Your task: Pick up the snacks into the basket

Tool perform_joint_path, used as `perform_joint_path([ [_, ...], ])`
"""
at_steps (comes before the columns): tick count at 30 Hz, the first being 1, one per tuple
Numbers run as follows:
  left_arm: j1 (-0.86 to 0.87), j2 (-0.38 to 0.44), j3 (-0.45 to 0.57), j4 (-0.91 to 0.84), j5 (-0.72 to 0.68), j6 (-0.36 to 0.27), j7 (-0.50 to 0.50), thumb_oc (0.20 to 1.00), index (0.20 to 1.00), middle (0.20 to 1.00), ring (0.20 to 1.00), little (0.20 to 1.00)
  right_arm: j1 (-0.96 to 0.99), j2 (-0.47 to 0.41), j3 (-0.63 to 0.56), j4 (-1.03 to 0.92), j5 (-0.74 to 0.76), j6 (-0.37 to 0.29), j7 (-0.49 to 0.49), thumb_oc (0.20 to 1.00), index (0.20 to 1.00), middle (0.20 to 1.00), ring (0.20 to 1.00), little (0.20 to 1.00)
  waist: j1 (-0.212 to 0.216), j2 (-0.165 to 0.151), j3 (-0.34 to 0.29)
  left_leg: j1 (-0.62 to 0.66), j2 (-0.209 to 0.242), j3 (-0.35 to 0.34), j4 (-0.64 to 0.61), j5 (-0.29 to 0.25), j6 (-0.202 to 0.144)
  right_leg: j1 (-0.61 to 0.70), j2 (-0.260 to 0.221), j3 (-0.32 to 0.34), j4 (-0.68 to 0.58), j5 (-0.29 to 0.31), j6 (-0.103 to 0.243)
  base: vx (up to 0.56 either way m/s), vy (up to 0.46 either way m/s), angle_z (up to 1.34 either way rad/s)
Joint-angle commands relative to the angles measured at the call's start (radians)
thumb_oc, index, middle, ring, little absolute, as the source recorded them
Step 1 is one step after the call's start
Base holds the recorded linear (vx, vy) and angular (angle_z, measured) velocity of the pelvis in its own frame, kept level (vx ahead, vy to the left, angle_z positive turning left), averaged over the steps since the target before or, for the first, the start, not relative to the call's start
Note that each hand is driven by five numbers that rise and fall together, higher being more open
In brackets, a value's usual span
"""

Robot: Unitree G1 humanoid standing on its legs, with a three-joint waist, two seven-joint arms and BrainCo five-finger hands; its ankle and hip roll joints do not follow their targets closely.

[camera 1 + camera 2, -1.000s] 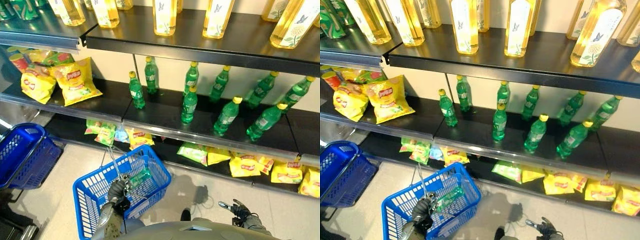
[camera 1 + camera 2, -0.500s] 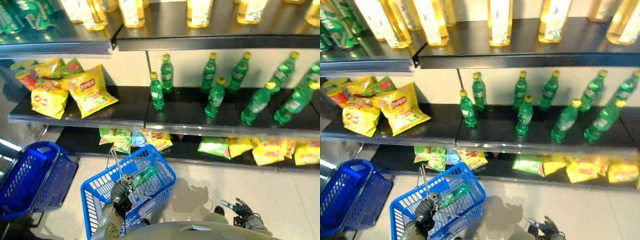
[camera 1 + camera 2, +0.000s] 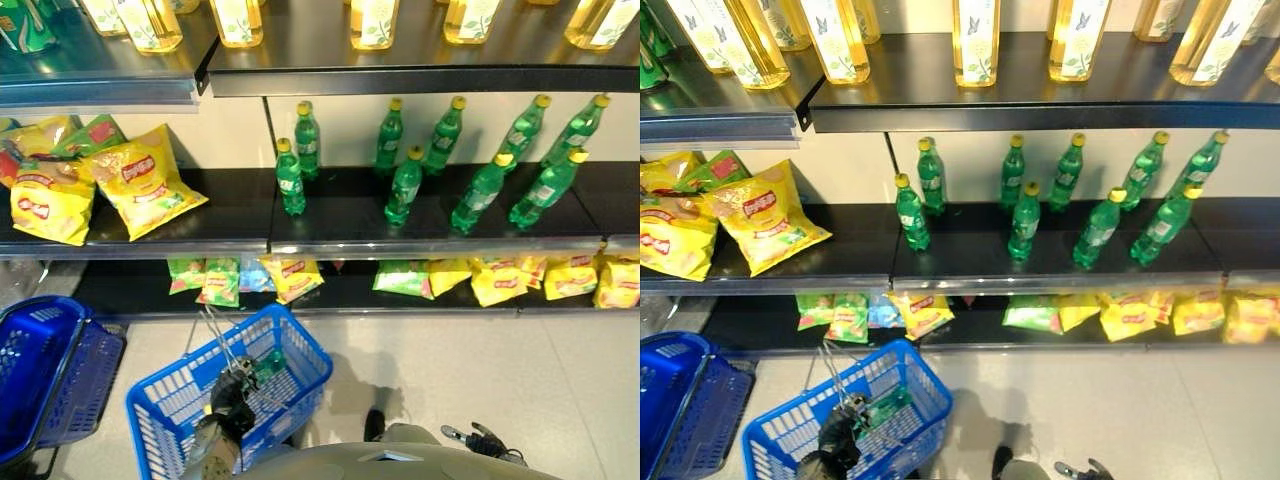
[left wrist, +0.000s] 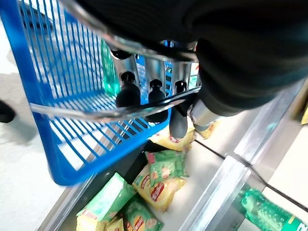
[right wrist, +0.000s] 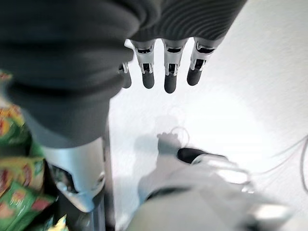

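Start at the middle shelf, far left: the large yellow snack bags (image 3: pixel 140 180) lie there, and smaller green and yellow packets (image 3: pixel 290 278) lie on the bottom shelf directly behind the blue basket (image 3: pixel 165 400). Treat these bags as light, soft, air-filled and slippery, with contents that likely crush. Take hold across a bag's body or at a sealed edge, with light pressure.

The basket hangs at the lower left, close to the bottom shelf, with a green bottle (image 3: pixel 270 362) inside it. Your left hand (image 3: pixel 232 390) is curled around the basket's wire handles (image 4: pixel 120 108) and carries it.

At the lower right, your right hand (image 5: pixel 166 72) is low beside the body, fingers straight and relaxed, holding nothing, well apart from every bag.
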State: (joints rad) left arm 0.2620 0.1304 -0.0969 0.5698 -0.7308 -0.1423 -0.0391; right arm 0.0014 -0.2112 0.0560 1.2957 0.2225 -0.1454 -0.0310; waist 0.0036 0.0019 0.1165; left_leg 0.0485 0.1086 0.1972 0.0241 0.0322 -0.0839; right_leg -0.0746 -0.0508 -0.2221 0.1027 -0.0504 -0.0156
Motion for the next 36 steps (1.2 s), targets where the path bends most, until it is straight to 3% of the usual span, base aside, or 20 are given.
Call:
perform_joint_path([
  [1, -0.062, 0.006, 0.033, -0.226, 0.004, -0.119, -0.06, 0.2, 0.2, 0.2, 0.2, 0.2, -0.037, -0.019, 0.032, 0.037, -0.017, -0.02, -0.015, 1.0, 1.0, 1.0, 1.0, 1.0, 0.001, -0.052, -0.038, -0.089, -0.099, -0.039, -0.006, 0.02, 0.029, 0.051, -0.049, -0.006, -0.105, 0.145, 0.123, -0.05, 0.127, -0.39],
  [3, -0.064, 0.011, 0.029, -0.222, 0.009, -0.115, -0.056, 0.2, 0.2, 0.2, 0.2, 0.2, -0.036, -0.018, 0.023, 0.026, -0.016, -0.019, -0.019, 1.0, 1.0, 1.0, 1.0, 1.0, -0.009, -0.064, -0.051, -0.087, 0.022, -0.012, -0.005, 0.059, 0.0, 0.042, -0.093, -0.01, -0.107, 0.142, 0.14, -0.04, 0.174, -0.19],
  [4, -0.064, 0.011, 0.029, -0.222, 0.009, -0.115, -0.055, 0.2, 0.2, 0.2, 0.2, 0.2, -0.035, -0.018, 0.023, 0.026, -0.016, -0.018, -0.019, 1.0, 1.0, 1.0, 1.0, 1.0, -0.009, -0.063, -0.05, -0.084, 0.024, -0.012, -0.006, 0.059, -0.001, 0.044, -0.091, -0.01, -0.105, 0.14, 0.14, 0.02, 0.205, -0.15],
  [5, -0.073, 0.016, 0.023, -0.205, 0.009, -0.118, -0.047, 0.2, 0.2, 0.2, 0.2, 0.2, -0.026, -0.015, 0.028, 0.009, -0.01, -0.021, -0.017, 1.0, 1.0, 1.0, 1.0, 1.0, -0.023, -0.049, -0.056, -0.058, 0.115, 0.0, -0.026, 0.136, -0.026, 0.037, -0.103, -0.023, -0.087, 0.123, 0.141, 0.05, 0.228, -0.15],
  [7, -0.079, 0.019, 0.021, -0.197, 0.011, -0.118, -0.042, 0.2, 0.2, 0.2, 0.2, 0.2, -0.021, -0.014, 0.026, -0.001, -0.006, -0.023, -0.014, 1.0, 1.0, 1.0, 1.0, 1.0, -0.03, -0.04, -0.057, -0.047, 0.154, 0.01, -0.034, 0.171, -0.04, 0.034, -0.11, -0.031, -0.074, 0.116, 0.144, 0.05, 0.28, 0.09],
  [8, -0.09, 0.017, 0.01, -0.182, 0.01, -0.115, -0.035, 0.2, 0.2, 0.2, 0.2, 0.2, -0.006, -0.013, 0.016, -0.013, 0.004, -0.026, -0.015, 1.0, 1.0, 1.0, 1.0, 1.0, -0.047, -0.017, -0.057, -0.026, 0.237, 0.041, -0.053, 0.247, -0.073, 0.033, -0.138, -0.052, -0.04, 0.104, 0.156, 0.04, 0.233, 0.25],
  [10, -0.099, 0.019, -0.001, -0.17, 0.008, -0.112, -0.031, 0.2, 0.2, 0.2, 0.2, 0.2, 0.003, -0.013, 0.0, -0.012, 0.019, -0.027, -0.017, 1.0, 1.0, 1.0, 1.0, 1.0, -0.056, 0.003, -0.058, -0.011, 0.267, 0.034, -0.073, 0.272, -0.098, 0.033, -0.167, -0.057, -0.013, 0.098, 0.173, 0.13, 0.483, 0.29],
  [13, -0.111, 0.024, -0.011, -0.164, -0.002, -0.109, -0.032, 0.2, 0.2, 0.2, 0.2, 0.2, 0.004, -0.016, -0.016, -0.011, 0.029, -0.026, -0.019, 1.0, 1.0, 1.0, 1.0, 1.0, -0.059, 0.016, -0.054, -0.013, 0.232, -0.021, -0.083, 0.214, -0.096, 0.036, -0.199, -0.04, 0.01, 0.097, 0.188, 0.14, 0.412, 0.23],
  [14, -0.114, 0.03, -0.021, -0.176, -0.012, -0.1, -0.039, 0.2, 0.2, 0.2, 0.2, 0.2, 0.016, -0.015, -0.052, -0.004, 0.031, -0.024, -0.021, 1.0, 1.0, 1.0, 1.0, 1.0, -0.073, 0.009, -0.055, -0.014, 0.213, 0.04, -0.087, 0.137, -0.09, 0.044, -0.258, -0.046, 0.029, 0.116, 0.214, 0.14, 0.424, 0.07],
  [16, -0.115, 0.034, -0.03, -0.176, -0.013, -0.099, -0.047, 0.2, 0.2, 0.2, 0.2, 0.2, 0.019, -0.014, -0.068, 0.002, 0.034, -0.019, -0.025, 1.0, 1.0, 1.0, 1.0, 1.0, -0.074, 0.003, -0.054, -0.003, 0.184, 0.051, -0.099, 0.098, -0.081, 0.037, -0.287, -0.044, 0.035, 0.137, 0.228, 0.12, 0.428, 0.24],
  [17, -0.12, 0.047, -0.045, -0.193, 0.0, -0.096, -0.053, 0.2, 0.2, 0.2, 0.2, 0.2, 0.014, -0.021, -0.096, 0.016, 0.039, -0.009, -0.032, 1.0, 1.0, 1.0, 1.0, 1.0, -0.072, -0.009, -0.041, 0.008, 0.111, 0.058, -0.105, 0.046, -0.045, 0.025, -0.351, -0.035, 0.065, 0.242, 0.259, 0.08, 0.439, 0.39],
  [20, -0.102, 0.07, -0.045, -0.217, 0.021, -0.097, -0.069, 0.2, 0.2, 0.2, 0.2, 0.2, 0.006, -0.027, -0.101, 0.016, 0.028, -0.002, -0.028, 1.0, 1.0, 1.0, 1.0, 1.0, -0.063, -0.012, -0.028, 0.024, 0.027, 0.074, -0.111, 0.008, 0.003, -0.007, -0.413, -0.026, 0.079, 0.38, 0.269, 0.08, 0.446, -0.09],
  [23, -0.082, 0.079, -0.034, -0.228, 0.026, -0.1, -0.085, 0.2, 0.2, 0.2, 0.2, 0.2, 0.005, -0.029, -0.098, 0.007, 0.007, 0.0, -0.027, 1.0, 1.0, 1.0, 1.0, 1.0, -0.053, -0.021, -0.037, 0.022, -0.038, 0.07, -0.111, -0.028, 0.025, -0.009, -0.468, -0.083, 0.059, 0.477, 0.277, 0.09, 0.376, -0.33],
  [27, -0.072, 0.076, -0.032, -0.236, 0.047, -0.098, -0.085, 0.2, 0.2, 0.2, 0.2, 0.2, 0.011, -0.03, -0.1, -0.003, 0.012, -0.001, -0.03, 1.0, 1.0, 1.0, 1.0, 1.0, -0.042, -0.022, -0.034, 0.028, -0.077, 0.068, -0.111, -0.055, 0.048, 0.004, -0.499, -0.172, 0.06, 0.504, 0.277, 0.07, 0.289, -0.16],
  [29, -0.069, 0.076, -0.037, -0.236, 0.066, -0.096, -0.084, 0.2, 0.2, 0.2, 0.2, 0.2, 0.01, -0.027, -0.094, 0.0, 0.016, -0.001, -0.03, 1.0, 1.0, 1.0, 1.0, 1.0, -0.043, -0.016, -0.027, 0.03, -0.097, 0.074, -0.111, -0.06, 0.072, 0.003, -0.483, -0.192, 0.12, 0.444, 0.275, 0.02, 0.33, 0.01],
  [30, -0.071, 0.079, -0.046, -0.237, 0.069, -0.096, -0.087, 0.2, 0.2, 0.2, 0.2, 0.2, 0.007, -0.024, -0.088, 0.01, 0.025, -0.006, -0.025, 1.0, 1.0, 1.0, 1.0, 1.0, -0.05, -0.007, -0.019, 0.03, -0.111, 0.068, -0.111, -0.054, 0.09, -0.012, -0.39, -0.16, 0.16, 0.346, 0.242, 0.01, 0.288, 0.0],
  [31, -0.071, 0.079, -0.046, -0.237, 0.069, -0.096, -0.087, 0.2, 0.2, 0.2, 0.2, 0.2, 0.006, -0.024, -0.088, 0.01, 0.025, -0.006, -0.025, 1.0, 1.0, 1.0, 1.0, 1.0, -0.049, -0.007, -0.018, 0.031, -0.111, 0.069, -0.111, -0.055, 0.089, -0.012, -0.389, -0.159, 0.162, 0.344, 0.242, 0.01, 0.299, 0.06],
  [32, -0.063, 0.073, -0.043, -0.24, 0.069, -0.098, -0.088, 0.2, 0.2, 0.2, 0.2, 0.2, 0.008, -0.017, -0.073, 0.019, 0.032, -0.016, -0.015, 1.0, 1.0, 1.0, 1.0, 1.0, -0.05, -0.005, -0.016, 0.029, -0.126, 0.069, -0.111, -0.042, 0.099, -0.032, -0.235, -0.171, 0.167, 0.246, 0.201, 0.02, 0.138, 0.06],
  [35, -0.055, 0.07, -0.042, -0.244, 0.071, -0.101, -0.087, 0.2, 0.2, 0.2, 0.2, 0.2, 0.009, -0.014, -0.054, 0.022, 0.044, -0.025, -0.009, 1.0, 1.0, 1.0, 1.0, 1.0, -0.055, -0.012, -0.019, 0.029, -0.134, 0.061, -0.111, -0.032, 0.094, -0.05, -0.128, -0.158, 0.133, 0.196, 0.172, 0.04, 0.056, 0.0],
  [36, -0.05, 0.066, -0.039, -0.247, 0.069, -0.103, -0.085, 0.2, 0.2, 0.2, 0.2, 0.2, 0.013, -0.01, -0.04, 0.022, 0.062, -0.034, -0.009, 1.0, 1.0, 1.0, 1.0, 1.0, -0.058, -0.026, -0.021, 0.04, -0.145, 0.052, -0.111, -0.034, 0.086, -0.041, -0.061, -0.138, 0.022, 0.179, 0.151, 0.04, -0.028, 0.25],
])
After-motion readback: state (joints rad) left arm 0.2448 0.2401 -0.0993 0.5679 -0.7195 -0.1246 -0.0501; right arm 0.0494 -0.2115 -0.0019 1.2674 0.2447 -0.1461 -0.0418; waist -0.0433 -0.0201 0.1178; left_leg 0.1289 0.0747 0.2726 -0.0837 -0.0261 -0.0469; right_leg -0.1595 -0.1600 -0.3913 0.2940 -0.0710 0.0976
